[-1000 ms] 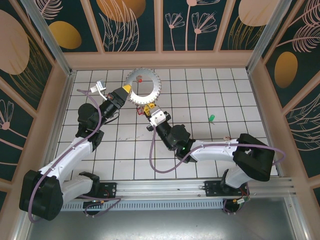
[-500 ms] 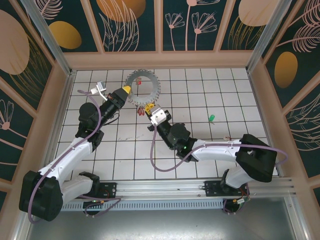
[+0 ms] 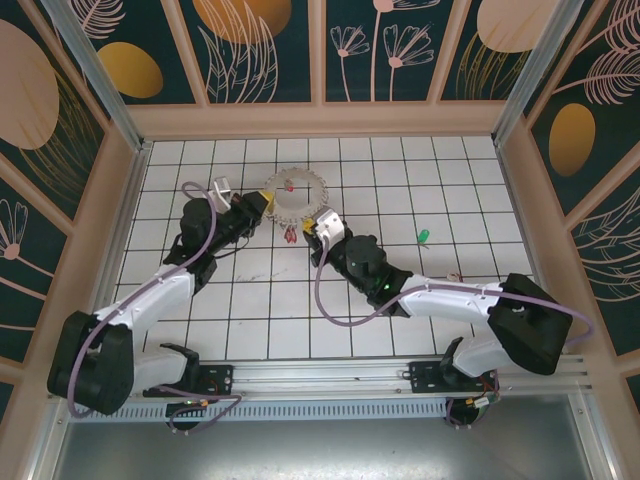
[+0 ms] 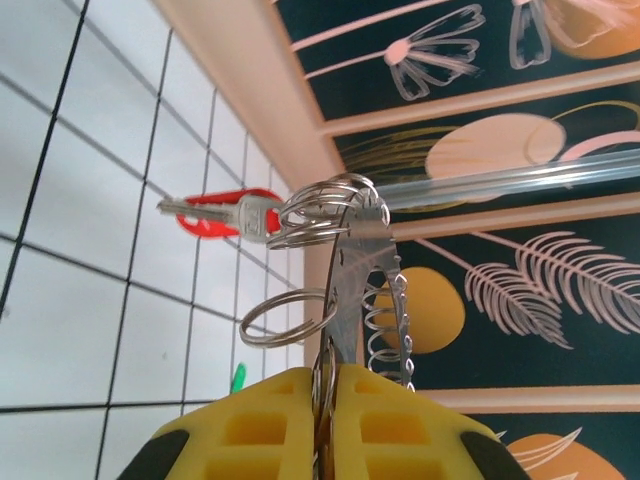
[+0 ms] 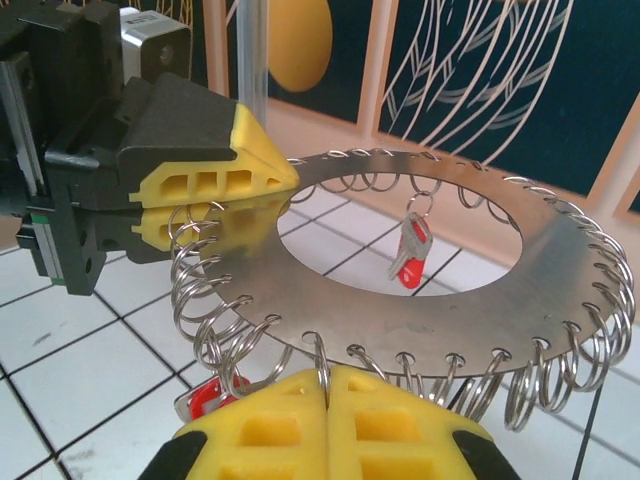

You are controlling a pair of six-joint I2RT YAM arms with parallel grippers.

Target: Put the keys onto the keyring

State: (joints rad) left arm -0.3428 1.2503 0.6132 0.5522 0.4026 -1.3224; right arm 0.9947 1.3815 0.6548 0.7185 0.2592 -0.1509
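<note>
The keyring (image 3: 296, 205), a flat grey disc rimmed with small wire loops, is held off the floor between both grippers. My left gripper (image 3: 264, 204) is shut on its left edge, seen edge-on in the left wrist view (image 4: 333, 372). My right gripper (image 5: 327, 372) is shut on one wire loop at the near rim (image 3: 312, 219). A red-tagged key (image 5: 410, 255) hangs from the far rim inside the hole. Another red-tagged key (image 5: 205, 400) dangles under the near-left loops (image 3: 291, 235). A green-tagged key (image 3: 424, 237) lies loose on the tiles to the right.
White tiled floor (image 3: 250, 300) enclosed by tall wood-framed walls (image 3: 320, 120). The right arm's cable (image 3: 330, 300) loops over the tiles near the middle. The left arm's body (image 3: 190, 250) lies along the left side.
The keyring has shifted toward me and to the right, lowered between both grippers. The left arm came down. The right gripper closed on a rim loop, and a red key now dangles below.
</note>
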